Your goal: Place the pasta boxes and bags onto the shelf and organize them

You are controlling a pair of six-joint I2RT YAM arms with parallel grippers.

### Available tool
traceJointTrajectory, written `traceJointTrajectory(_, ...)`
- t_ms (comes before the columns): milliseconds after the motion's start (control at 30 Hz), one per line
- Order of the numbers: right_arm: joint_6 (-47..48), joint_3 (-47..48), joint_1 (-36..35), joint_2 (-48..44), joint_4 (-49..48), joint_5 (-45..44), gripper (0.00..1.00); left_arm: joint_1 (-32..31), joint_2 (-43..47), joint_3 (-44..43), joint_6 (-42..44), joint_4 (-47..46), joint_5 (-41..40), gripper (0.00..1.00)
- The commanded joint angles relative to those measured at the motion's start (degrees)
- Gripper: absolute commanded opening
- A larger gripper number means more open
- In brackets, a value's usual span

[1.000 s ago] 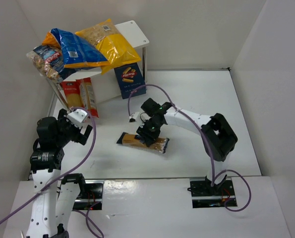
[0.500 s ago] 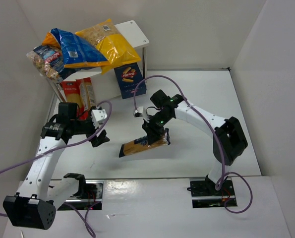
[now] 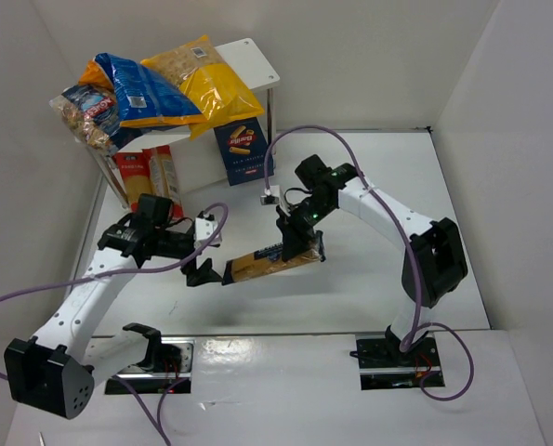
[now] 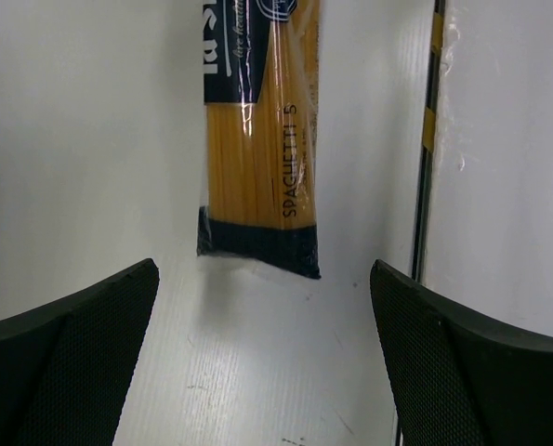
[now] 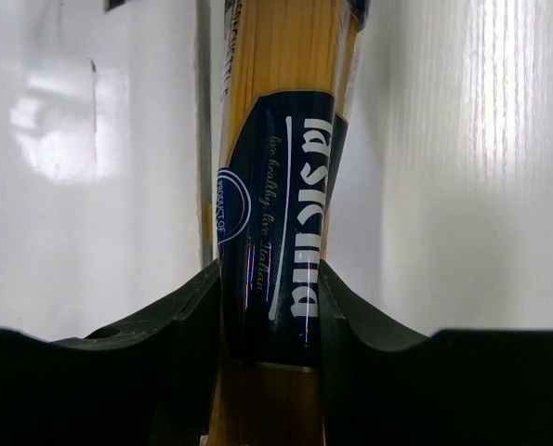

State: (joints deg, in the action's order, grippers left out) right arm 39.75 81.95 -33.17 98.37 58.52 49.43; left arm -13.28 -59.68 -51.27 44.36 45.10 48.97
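Pinching the spaghetti pack (image 3: 269, 264) by its dark-blue label, the right fingers (image 5: 164, 353) are holding it off the counter (image 3: 369, 177), its free end aimed at the left fingers (image 4: 72, 362), spread wide, probably for a handover toward the far-left shelf (image 3: 254, 54).

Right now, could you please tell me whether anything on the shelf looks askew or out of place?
Yes: on the shelf, the blue bag and yellow bag lie piled crookedly, and the clear bag seems to overhang its left end.
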Motion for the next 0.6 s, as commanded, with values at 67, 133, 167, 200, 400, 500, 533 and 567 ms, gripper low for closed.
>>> traceJointTrajectory(67,3.4,8.04,-0.32,-3.36,5.19,11.39,0.0,-2.01,0.71,1.87,-1.81,-5.63,3.16,1.0)
traceJointTrajectory(133,4.45,10.14,-0.32,-1.52,6.86,12.96,0.0,-3.5,-0.16,1.87,-2.34,-7.47,2.37,1.0)
traceJointTrajectory(167,5.68,10.85,-0.32,-0.9,8.61,12.97,0.0,-4.03,-1.13,1.87,-2.87,-8.01,1.31,1.0)
traceJointTrajectory(200,6.21,11.38,-0.32,-0.29,9.32,13.76,0.0,-4.65,-2.01,1.87,-2.87,-8.62,0.61,1.0)
traceJointTrajectory(400,7.97,14.54,-0.32,1.21,11.78,15.87,0.0,-5.88,-3.07,3.1,-7.26,-15.12,-2.83,1.0)
traceJointTrajectory(500,8.51,16.21,-0.32,1.83,12.93,16.49,0.0,-5.88,-3.07,3.1,-8.75,-16.54,-2.3,1.0)
traceJointTrajectory(533,8.51,16.74,-0.32,1.83,12.93,16.49,0.0,-5.88,-3.68,3.1,-8.76,-17.23,-1.78,1.0)
traceJointTrajectory(567,8.51,16.75,-0.32,1.83,12.93,16.49,0.0,-5.88,-3.69,2.58,-8.76,-17.24,-1.77,1.0)
